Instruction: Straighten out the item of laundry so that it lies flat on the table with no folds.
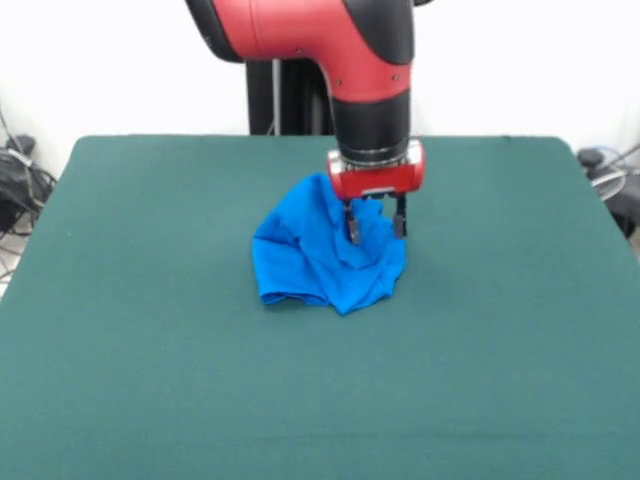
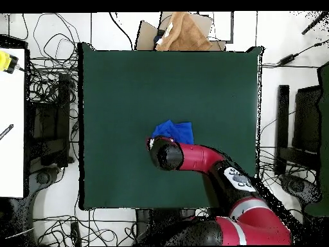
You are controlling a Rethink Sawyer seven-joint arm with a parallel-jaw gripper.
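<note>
The item of laundry (image 1: 322, 253) is a bright blue cloth lying crumpled in a bunched heap near the middle of the dark green table (image 1: 150, 350). No lettering shows on it. My gripper (image 1: 376, 226) hangs straight down over the heap's right part. Its two dark fingers (image 1: 352, 226) stand apart, their tips at the level of the upper folds, and blue cloth shows between them. In the overhead view the blue heap (image 2: 175, 130) peeks out beyond the arm's black wrist (image 2: 166, 154), which hides the gripper and part of the cloth. The green table (image 2: 128, 83) spreads wide on every side.
Cables lie tangled on the floor beside the table (image 2: 51, 128). A brown bundle on cardboard (image 2: 183, 35) sits past the table's far edge in the overhead view. A white bench (image 2: 13, 128) holds a yellow object (image 2: 6, 61). Dark equipment (image 2: 299, 128) stands opposite.
</note>
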